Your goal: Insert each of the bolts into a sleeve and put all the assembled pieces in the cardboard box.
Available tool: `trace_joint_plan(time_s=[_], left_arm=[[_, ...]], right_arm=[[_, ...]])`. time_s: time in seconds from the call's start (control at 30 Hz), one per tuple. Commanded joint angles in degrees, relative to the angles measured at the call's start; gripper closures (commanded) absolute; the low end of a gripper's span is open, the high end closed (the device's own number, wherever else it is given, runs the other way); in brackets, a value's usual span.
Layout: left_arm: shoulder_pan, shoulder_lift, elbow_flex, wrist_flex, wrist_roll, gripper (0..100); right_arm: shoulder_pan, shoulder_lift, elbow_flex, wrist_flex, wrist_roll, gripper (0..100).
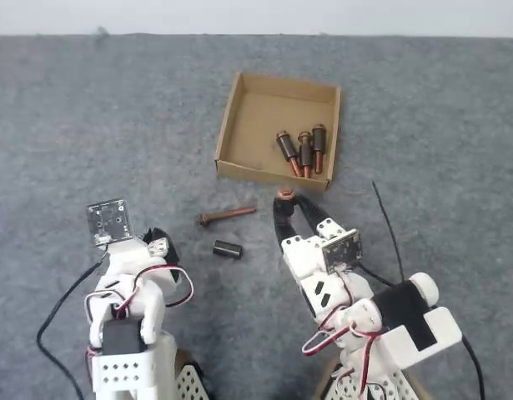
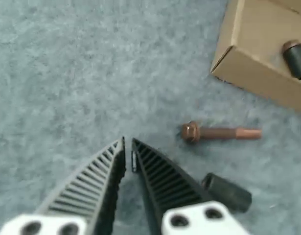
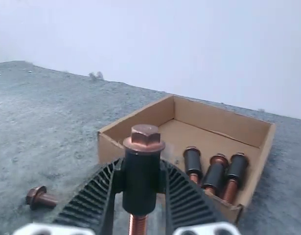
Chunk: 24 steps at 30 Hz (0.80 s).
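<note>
The right tool (image 1: 288, 203) is clamped on a copper bolt seated in a black cylindrical sleeve (image 3: 140, 188), held upright with the head on top. It hangs just short of the near wall of the shallow brown cardboard box (image 1: 269, 173), which lies straight ahead of it. The piece probably has to clear that wall and go in beside the three assembled pieces (image 1: 304, 152), which lie flat with their long axes running front to back. On the grey carpeted bench (image 1: 89, 125) a loose copper bolt (image 1: 228, 215) lies crosswise, with a loose black sleeve (image 1: 228, 249) near it. The left tool (image 2: 128, 143), closed on nothing, hovers beside that sleeve.
</note>
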Motion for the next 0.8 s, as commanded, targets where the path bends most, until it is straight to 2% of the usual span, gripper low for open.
trace_joint_plan(time_s=[0.0,0.17,0.27,0.47,0.77], left_arm=[[0.53,-0.7,-0.57,0.18,-0.97,98],[0.44,-0.62,-0.57,0.18,-12.4,98],[0.44,-0.62,-0.57,0.26,-16.35,98],[0.44,-0.62,-0.57,0.44,-17.14,98],[0.44,-0.62,-0.57,0.53,-17.23,98]], right_arm=[[3.74,-1.1,-5.54,-1.71,3.87,99.2],[5.49,-1.1,-10.02,-1.54,9.67,99.2],[6.81,-1.1,-14.07,1.89,12.04,99.2],[10.86,-1.19,-28.13,22.64,12.31,99.2],[10.95,-0.57,-47.03,51.12,12.22,99.2]])
